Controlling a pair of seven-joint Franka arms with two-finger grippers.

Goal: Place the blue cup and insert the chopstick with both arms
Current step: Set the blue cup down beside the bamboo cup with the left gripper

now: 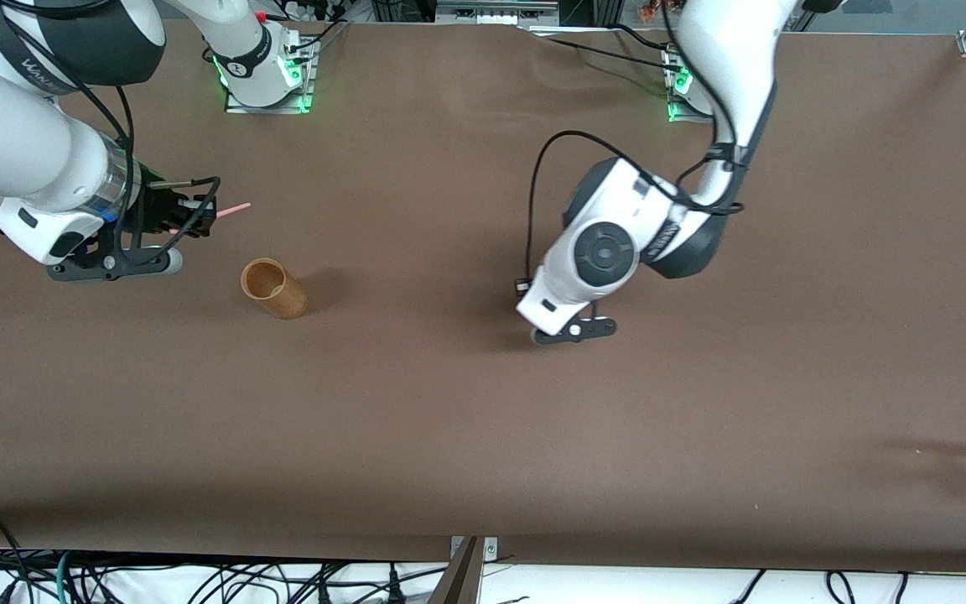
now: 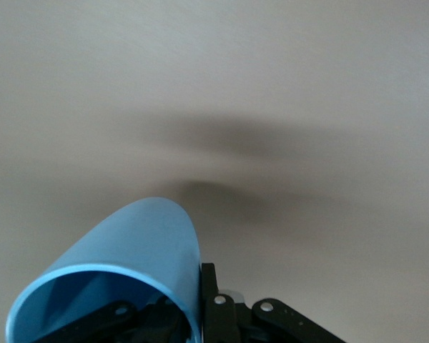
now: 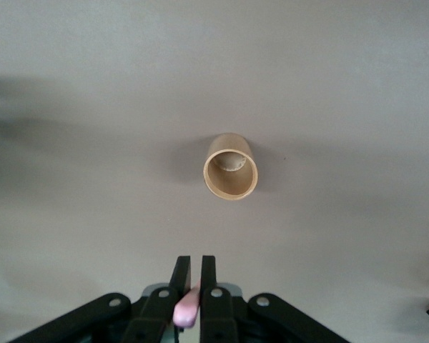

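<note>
Two end effectors each carry one of the task's things, and the wooden holder rests on the surface [image 1: 483, 436]. Nearest the front camera, the left end effector [image 2: 200, 314] hangs over bare surface at the middle, its fingers closed across the wall of the blue cup [image 2: 121, 264]. The left wrist view shows one finger inside the rim and one outside. In the front view the wrist hides the cup altogether. Below it lies only brown surface and its own shadow, so the cup looks free to go down there.

Farther from that camera stands the tan wooden holder [image 1: 273, 288], upright and open-mouthed, toward the right arm's end. Farther up that view again, the right end effector [image 3: 194, 286] is over the surface close to that holder, pinching the chopstick [image 1: 234, 207]. Its pink tip juts out level, with its long axis pointing toward the left arm's end of the surface. By my reading, the insertion turns on this: the cup is well apart from the stick, along the line the stick already points. The stick would also need tipping upright before it could enter any mouth.
</note>
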